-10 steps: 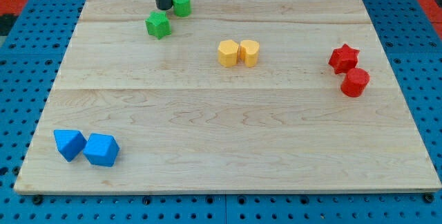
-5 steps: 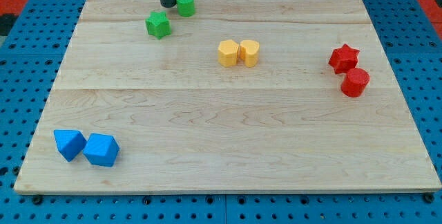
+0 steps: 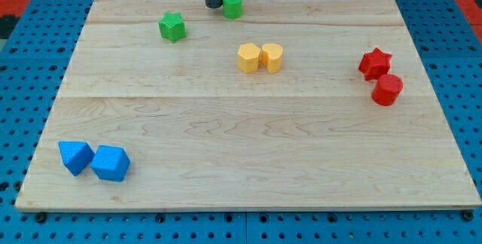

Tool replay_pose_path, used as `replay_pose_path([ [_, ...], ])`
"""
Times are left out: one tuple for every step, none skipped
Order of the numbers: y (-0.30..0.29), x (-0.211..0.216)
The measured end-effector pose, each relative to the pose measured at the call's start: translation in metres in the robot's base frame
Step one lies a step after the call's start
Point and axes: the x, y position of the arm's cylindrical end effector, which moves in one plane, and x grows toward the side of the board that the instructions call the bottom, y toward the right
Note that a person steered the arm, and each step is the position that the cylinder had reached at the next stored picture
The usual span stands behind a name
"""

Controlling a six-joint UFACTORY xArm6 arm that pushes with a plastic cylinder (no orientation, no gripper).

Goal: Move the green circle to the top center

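Note:
The green circle (image 3: 233, 4) stands near the view's top edge of the wooden board (image 3: 241, 146), a little left of centre. My tip (image 3: 214, 5) touches the circle's left side. The dark rod rises out of the view's top. A green star (image 3: 172, 26) lies apart, down and to the left of my tip.
A yellow hexagon (image 3: 248, 58) and a yellow rounded block (image 3: 272, 57) sit together below the circle. A red star (image 3: 374, 63) and a red circle (image 3: 387, 89) are at the view's right. Two blue blocks (image 3: 76, 157) (image 3: 111, 163) lie at the bottom left.
My tip has slid to the view's right along the top edge, pushing the green circle right with it. The green star stayed in place.

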Motion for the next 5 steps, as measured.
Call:
replay_pose_path([
  [0.012, 0.002],
  [0.014, 0.002],
  [0.016, 0.003],
  [0.022, 0.006],
  [0.022, 0.006],
])
